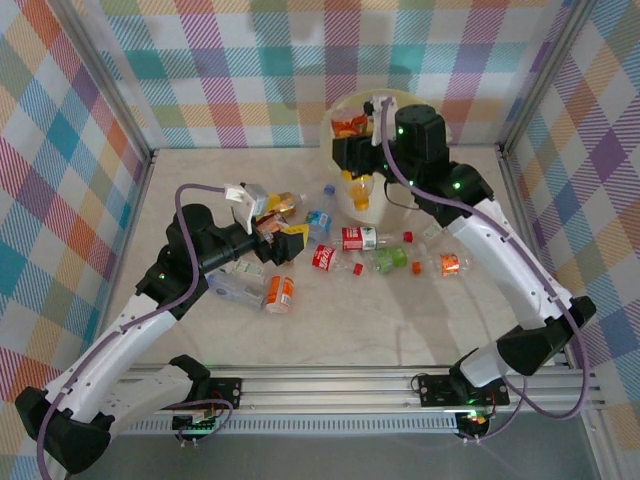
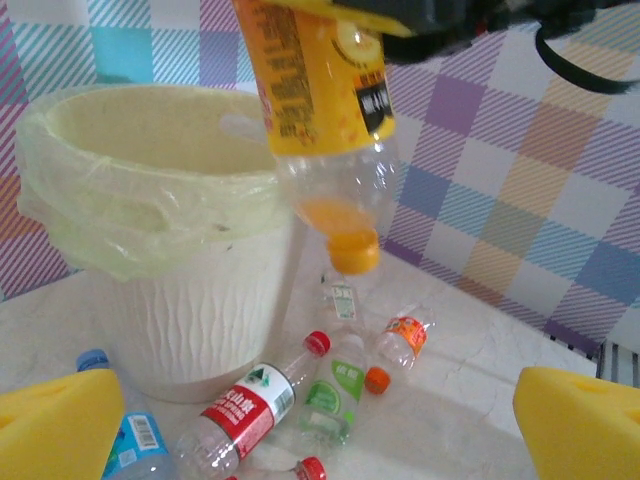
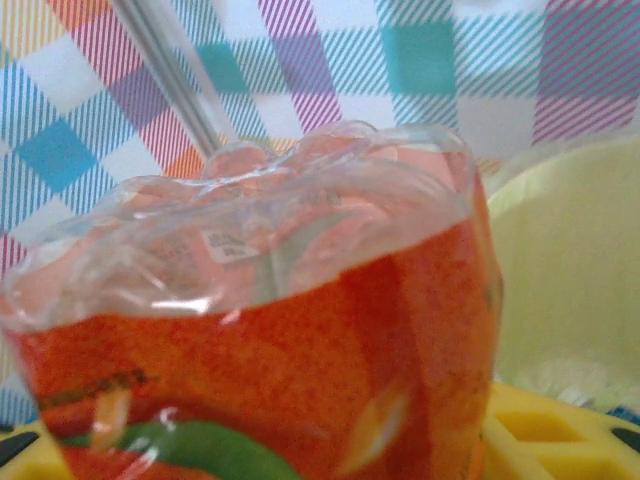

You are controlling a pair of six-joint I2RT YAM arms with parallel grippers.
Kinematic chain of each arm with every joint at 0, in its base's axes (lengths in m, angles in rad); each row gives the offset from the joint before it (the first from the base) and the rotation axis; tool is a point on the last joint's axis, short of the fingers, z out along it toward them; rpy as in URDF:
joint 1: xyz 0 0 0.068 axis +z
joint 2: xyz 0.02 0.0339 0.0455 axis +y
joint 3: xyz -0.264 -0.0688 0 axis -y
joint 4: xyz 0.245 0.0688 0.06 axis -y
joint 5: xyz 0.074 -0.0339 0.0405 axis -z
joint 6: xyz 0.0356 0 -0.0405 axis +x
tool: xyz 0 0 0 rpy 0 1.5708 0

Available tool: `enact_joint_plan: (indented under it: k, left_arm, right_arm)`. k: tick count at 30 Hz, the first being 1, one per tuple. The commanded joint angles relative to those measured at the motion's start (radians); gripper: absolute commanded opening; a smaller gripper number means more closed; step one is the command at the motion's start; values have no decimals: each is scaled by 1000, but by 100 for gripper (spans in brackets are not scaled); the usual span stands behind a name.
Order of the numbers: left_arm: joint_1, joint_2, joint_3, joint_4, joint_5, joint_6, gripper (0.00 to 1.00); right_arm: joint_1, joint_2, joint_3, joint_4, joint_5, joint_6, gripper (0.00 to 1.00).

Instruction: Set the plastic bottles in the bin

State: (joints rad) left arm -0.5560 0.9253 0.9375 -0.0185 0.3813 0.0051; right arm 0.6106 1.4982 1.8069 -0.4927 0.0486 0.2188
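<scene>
- Top external: right gripper (image 1: 356,168) clamps 1 orange-label bottle (image 1: 358,190) cap-down beside the bin (image 1: 327,122); left gripper (image 1: 272,228) gapes over the table bottles (image 1: 355,238).
- Left wrist: orange-label bottle (image 2: 325,100) looks light, nearly empty.
- Right wrist: its crumpled walls (image 3: 260,340) seem soft, slick; best pinched mid-body.

Scattered bottles (image 1: 355,238) crowd the table (image 1: 400,330) before the bin (image 2: 190,310).

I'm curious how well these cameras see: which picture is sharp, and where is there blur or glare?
Top external: sharp, evenly lit, soft shadows. Left wrist: bin fairly crisp, yellow fingers blurred. Right wrist: orange-labelled bottle too close, blurry, with white glare.
</scene>
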Motion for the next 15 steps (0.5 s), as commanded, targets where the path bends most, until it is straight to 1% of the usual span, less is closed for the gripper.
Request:
enact_joint_plan:
  k: [1,9,13,15]
  left_arm:
    - [-10,-13,-15,74,25,-14,100]
    - [-10,-18,-22,86,58,4,100]
    - [-10,-16,-24,94,72,4,100]
    - [-10,-18,-23,92,77,7,100]
  right_arm:
    - [-21,32,102,90,51,-38,56]
    - [-81,123,236,151,129,-39,55]
    - [-107,192,322,126,181,-65,55]
    - [-118,239,384,86,209,-85,55]
